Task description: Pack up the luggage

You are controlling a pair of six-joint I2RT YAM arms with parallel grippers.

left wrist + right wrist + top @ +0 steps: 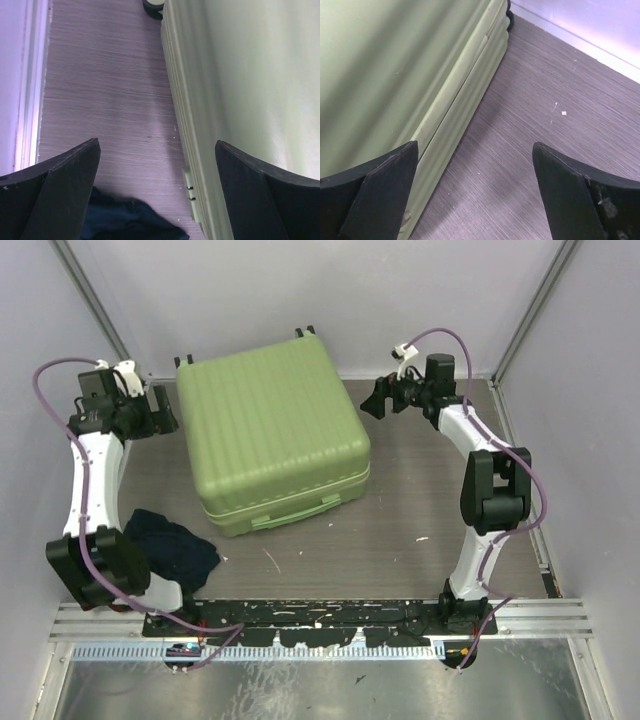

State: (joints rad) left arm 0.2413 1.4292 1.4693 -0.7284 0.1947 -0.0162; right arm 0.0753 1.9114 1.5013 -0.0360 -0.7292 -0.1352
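Observation:
The luggage [272, 430], a light-green ribbed hard-shell suitcase, lies flat and closed in the middle of the table, handle toward the near side. My left gripper [167, 410] hovers by its far-left edge, open and empty. In the left wrist view the luggage [250, 90] fills the right side, and the left gripper [157, 145] spans bare table beside the shell seam. My right gripper [376, 400] stands open and empty just off the luggage's far-right edge. The right wrist view shows the luggage [395, 75] on the left, with the right gripper [475, 145] over its lower edge and the table.
A dark blue garment [172, 545] lies crumpled on the table at the near left, and the garment [125, 220] also shows at the bottom of the left wrist view. White walls close in the table on three sides. A small black wheel [152, 7] sits at the luggage's corner.

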